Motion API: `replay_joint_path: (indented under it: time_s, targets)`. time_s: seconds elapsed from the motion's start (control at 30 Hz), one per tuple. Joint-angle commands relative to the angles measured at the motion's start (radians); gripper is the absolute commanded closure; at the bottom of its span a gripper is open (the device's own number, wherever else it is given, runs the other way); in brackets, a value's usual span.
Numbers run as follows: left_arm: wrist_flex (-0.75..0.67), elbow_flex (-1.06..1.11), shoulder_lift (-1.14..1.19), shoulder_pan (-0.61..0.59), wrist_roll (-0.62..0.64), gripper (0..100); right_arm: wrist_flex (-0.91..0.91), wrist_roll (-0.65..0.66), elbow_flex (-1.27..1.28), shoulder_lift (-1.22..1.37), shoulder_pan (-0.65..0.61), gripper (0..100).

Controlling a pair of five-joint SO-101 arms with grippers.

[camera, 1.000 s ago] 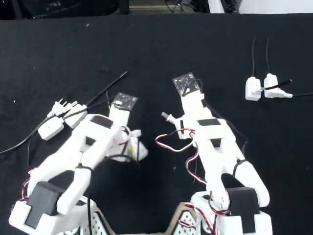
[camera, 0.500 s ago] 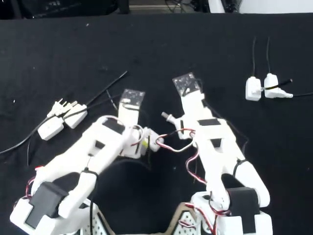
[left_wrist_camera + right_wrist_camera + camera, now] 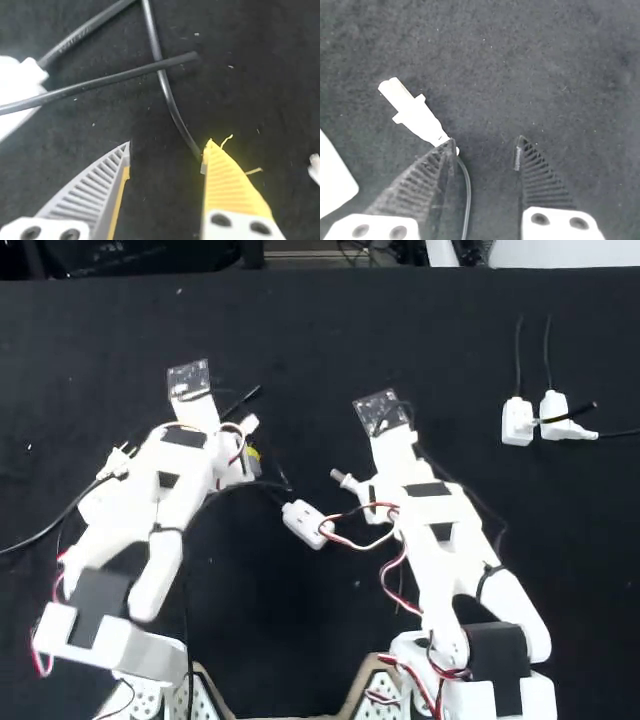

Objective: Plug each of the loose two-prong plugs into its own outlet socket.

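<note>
Black cables (image 3: 160,67) cross the table (image 3: 320,330) right before the left jaws.

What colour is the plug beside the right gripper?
White; the plug shows best in the right wrist view.

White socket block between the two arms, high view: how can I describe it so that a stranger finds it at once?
On the black table, look at the gap between the left arm and the right arm. There lies a small white socket block, beside the right arm's red wires. Unlike the socket pair at the table's far right, it lies alone.
</note>
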Motion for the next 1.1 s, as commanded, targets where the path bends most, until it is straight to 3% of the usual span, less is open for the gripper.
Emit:
replay_joint_path:
  time_s: [0.0, 0.2, 0.4, 0.67, 0.9, 1.07]
  targets:
    - [-0.068, -0.082, 0.066, -0.021, 0.103, 76, -0.026, -0.008, -0.025, -0.050, 0.018, 82.2]
    - [-0.086, -0.071, 0.124, -0.081, 0.219, 77, -0.026, -0.008, -0.025, -0.050, 0.018, 82.2]
    - [0.075, -0.045, 0.138, -0.249, 0.229, 77, -0.025, -0.008, -0.027, -0.050, 0.018, 82.2]
    - [0.321, -0.084, 0.137, -0.364, -0.044, 77, -0.025, -0.008, -0.028, -0.050, 0.018, 82.2]
    - [0.348, -0.087, 0.137, -0.372, -0.244, 77, -0.025, -0.008, -0.027, -0.050, 0.017, 82.2]
    - [0.402, -0.096, 0.137, -0.367, -0.307, 77, -0.026, -0.008, -0.025, -0.050, 0.015, 82.2]
